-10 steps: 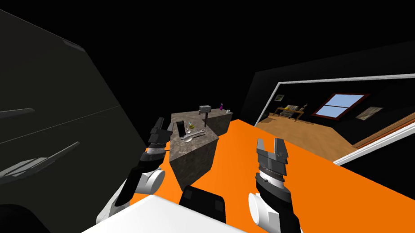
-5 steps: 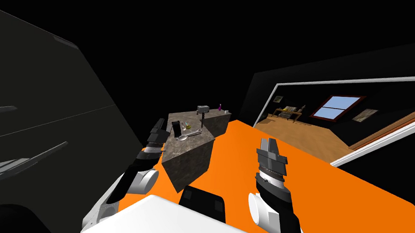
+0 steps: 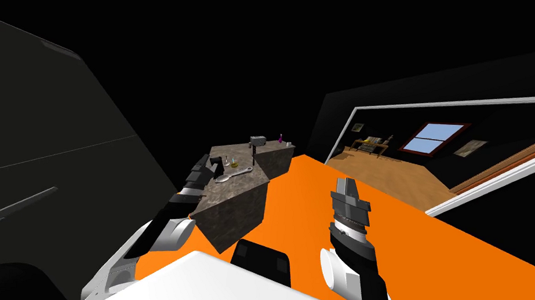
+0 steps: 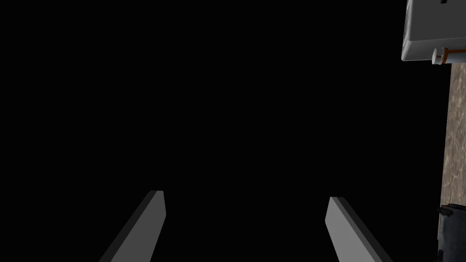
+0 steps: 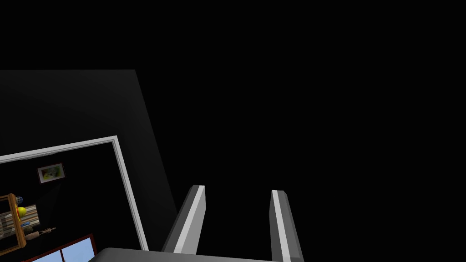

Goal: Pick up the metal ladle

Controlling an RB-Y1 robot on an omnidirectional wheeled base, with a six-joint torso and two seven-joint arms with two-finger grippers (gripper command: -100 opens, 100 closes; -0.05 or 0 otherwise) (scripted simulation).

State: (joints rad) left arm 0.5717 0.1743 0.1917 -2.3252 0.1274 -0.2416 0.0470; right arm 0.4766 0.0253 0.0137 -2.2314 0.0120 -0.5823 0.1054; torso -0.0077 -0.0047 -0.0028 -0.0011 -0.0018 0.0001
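Ladle, silvery and round-bowled, lies flat on the mottled stone counter.

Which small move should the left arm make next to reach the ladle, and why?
Probably turn the left gripper toward the ladle: its open fingers face a black area beside the counter, while the ladle lies on top, not between them.

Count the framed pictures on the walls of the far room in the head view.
2. One picture hangs left of the window; the other picture hangs right of it. The white door frame may hide more.
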